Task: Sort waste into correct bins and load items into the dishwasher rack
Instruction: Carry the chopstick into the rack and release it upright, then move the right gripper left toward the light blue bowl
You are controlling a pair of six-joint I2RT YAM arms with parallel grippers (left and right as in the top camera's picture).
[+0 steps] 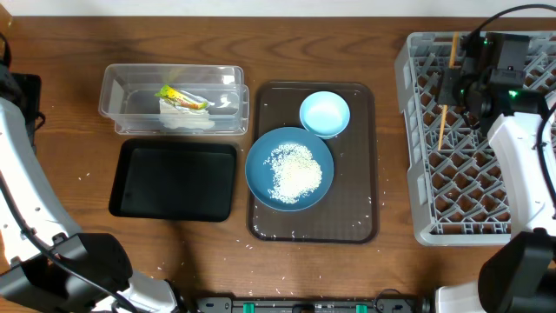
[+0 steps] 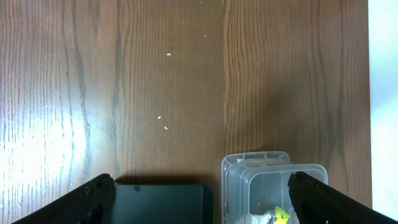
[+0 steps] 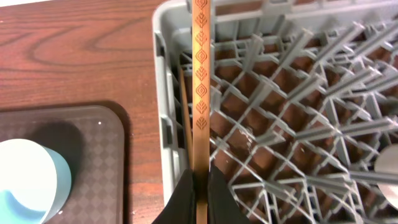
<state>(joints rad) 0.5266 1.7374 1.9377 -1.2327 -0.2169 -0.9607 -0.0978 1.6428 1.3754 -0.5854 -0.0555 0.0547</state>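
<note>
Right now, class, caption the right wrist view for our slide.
Right gripper shut on a patterned chopstick over the grey rack.

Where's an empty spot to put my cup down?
Bare wood lies behind the clear tub and between brown tray and grey rack. The black tray is empty. The brown tray is crowded: blue dish, bowl.

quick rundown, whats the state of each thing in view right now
left gripper: open, holding nothing
right gripper: shut on a chopstick, over the rack
clear tub: holds wrapper and white paper
black tray: empty
dark-blue dish: upright, rice heaped in it
light-blue bowl: upright, empty
</note>
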